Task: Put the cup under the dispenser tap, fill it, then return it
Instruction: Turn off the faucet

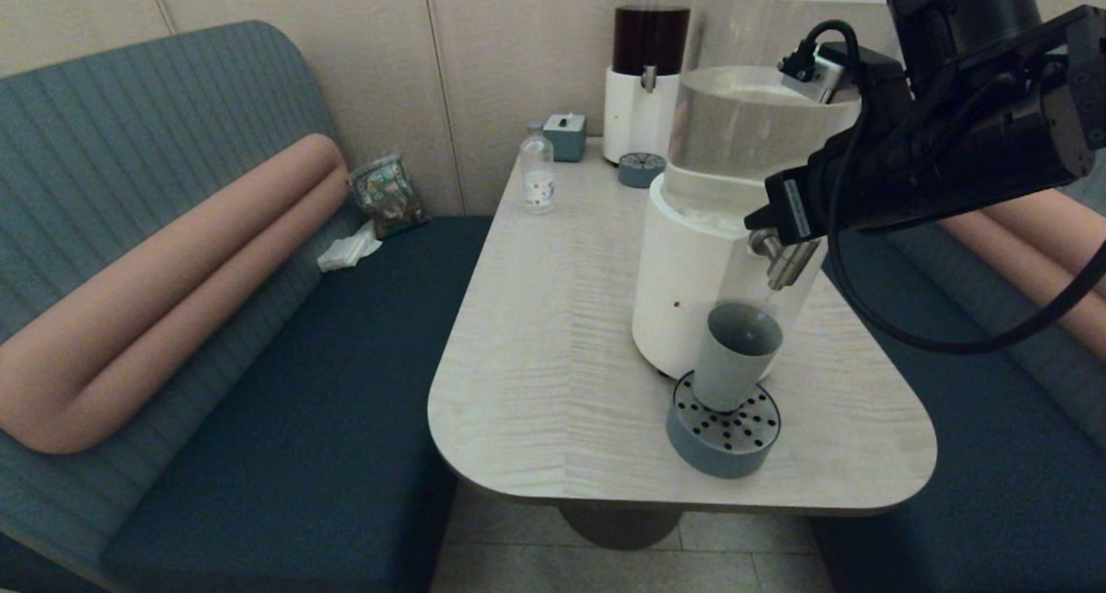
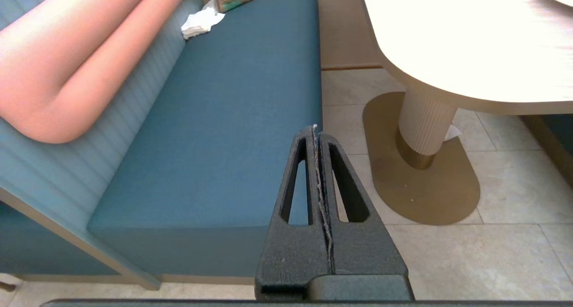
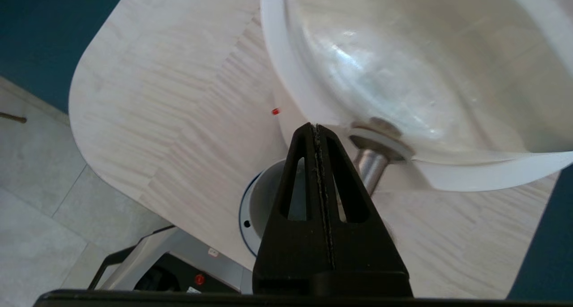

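Observation:
The grey-blue cup stands upright on a round perforated drip tray, directly below the steel dispenser tap of the white-based dispenser with the clear tank. My right gripper is shut on nothing, its tip just above the tap where it joins the dispenser. In the right wrist view the gripper sits beside the tap, with the cup below; whether it touches the tap I cannot tell. My left gripper is shut and parked low over the bench edge, outside the head view.
A small clear bottle, a grey-blue box and the dark-liquid dispenser with its own tray stand at the table's far end. Blue benches flank the table; a snack bag and tissue lie on the left one.

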